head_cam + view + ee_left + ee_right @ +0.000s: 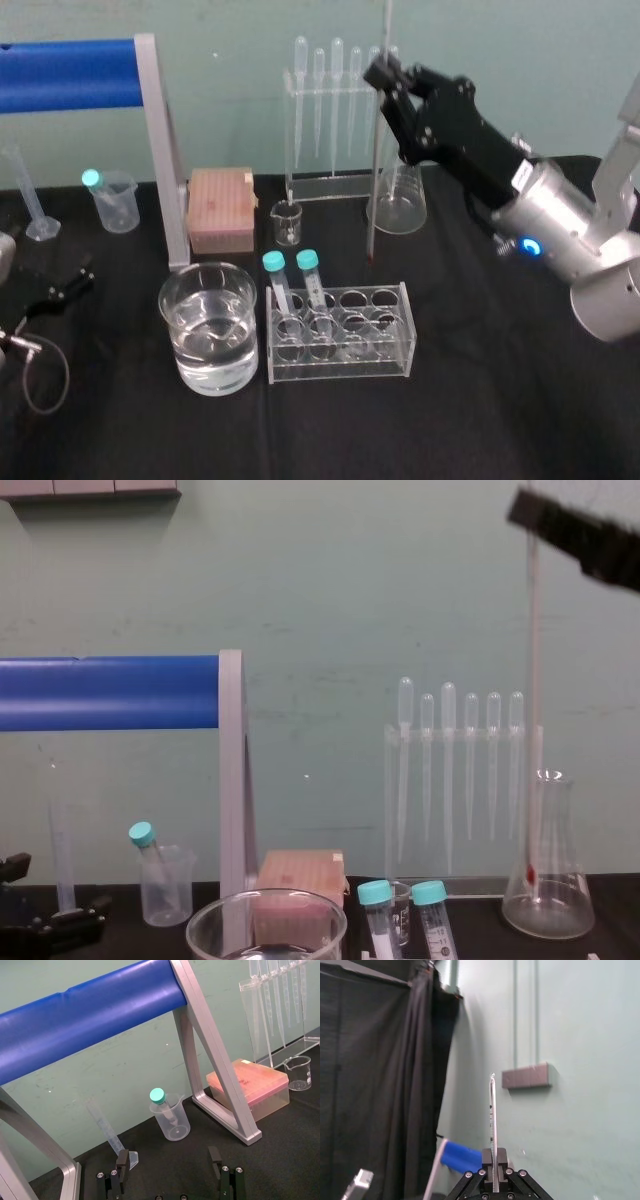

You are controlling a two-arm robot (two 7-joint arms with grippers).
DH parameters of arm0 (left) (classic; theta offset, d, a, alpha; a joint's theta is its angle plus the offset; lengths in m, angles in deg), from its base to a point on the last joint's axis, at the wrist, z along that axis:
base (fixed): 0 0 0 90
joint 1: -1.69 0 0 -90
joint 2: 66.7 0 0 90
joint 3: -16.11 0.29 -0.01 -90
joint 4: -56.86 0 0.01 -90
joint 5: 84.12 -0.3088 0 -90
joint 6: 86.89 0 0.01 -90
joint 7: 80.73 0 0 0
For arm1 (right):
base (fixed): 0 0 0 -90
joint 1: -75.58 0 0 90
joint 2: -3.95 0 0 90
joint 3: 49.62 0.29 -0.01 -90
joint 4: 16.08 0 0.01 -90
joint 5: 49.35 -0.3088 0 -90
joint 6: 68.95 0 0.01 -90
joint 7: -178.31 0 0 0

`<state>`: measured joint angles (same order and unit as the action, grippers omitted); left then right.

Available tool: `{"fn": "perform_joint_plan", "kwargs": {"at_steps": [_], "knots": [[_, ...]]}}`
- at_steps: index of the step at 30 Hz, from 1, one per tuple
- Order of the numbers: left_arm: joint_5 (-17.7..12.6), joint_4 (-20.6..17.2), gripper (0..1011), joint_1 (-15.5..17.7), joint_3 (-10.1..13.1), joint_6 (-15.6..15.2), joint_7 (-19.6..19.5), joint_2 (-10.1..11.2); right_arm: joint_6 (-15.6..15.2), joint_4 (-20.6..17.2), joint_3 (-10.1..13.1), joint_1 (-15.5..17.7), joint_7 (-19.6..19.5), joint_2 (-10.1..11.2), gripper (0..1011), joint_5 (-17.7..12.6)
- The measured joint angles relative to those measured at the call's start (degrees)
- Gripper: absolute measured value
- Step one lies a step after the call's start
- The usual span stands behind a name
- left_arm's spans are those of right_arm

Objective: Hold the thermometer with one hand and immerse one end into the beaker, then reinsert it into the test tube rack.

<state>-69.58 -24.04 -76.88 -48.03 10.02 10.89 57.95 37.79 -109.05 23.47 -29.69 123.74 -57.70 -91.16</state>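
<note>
- The table has a black cloth on it, and all the glassware stands on this cloth.
- A frame with a blue bar stands at the rear left of the table.
- The right gripper reaches in from the right side, high over the back of the table. Its fingers are closed narrow on the thermometer and pinch it near the upper part.
- A pipette stand is at the rear, against the wall.
- The beaker stands at the front, left of the middle, with water inside.
- The test tube rack is just beside the beaker, on its right. Two tubes with teal caps stand in the left end of it.
- A conical flask stands behind the rack, near the pipette stand.
- A pink box lies behind the beaker.
- The thermometer hangs almost upright. Its red lower end is in the air close by the conical flask, behind the rack; it is not in the rack and not in the beaker.
- The left gripper is low at the left edge of the table, with fingers spread wide and nothing between them.
</note>
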Motion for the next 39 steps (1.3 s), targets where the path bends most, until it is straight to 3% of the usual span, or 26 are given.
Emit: {"fn": "perform_joint_plan", "kwargs": {"at_steps": [9, 22, 39], "knots": [[0.00, 0.00, 1008, 0.00, 0.00, 0.00, 0.00, 0.00, -1.81, 3.55, 0.53, 1.06, 0.30, -0.72, 57, -0.13], [0.00, 0.00, 1008, 0.00, 0.00, -0.01, 0.00, 0.00, -3.01, 5.45, 1.15, 1.39, 0.61, -0.97, 57, 0.40], [0.00, 0.00, 1008, 0.00, 0.00, 0.00, 0.00, 0.00, -3.66, 12.11, -0.43, -0.05, 3.28, -2.57, 57, -0.06]]}}
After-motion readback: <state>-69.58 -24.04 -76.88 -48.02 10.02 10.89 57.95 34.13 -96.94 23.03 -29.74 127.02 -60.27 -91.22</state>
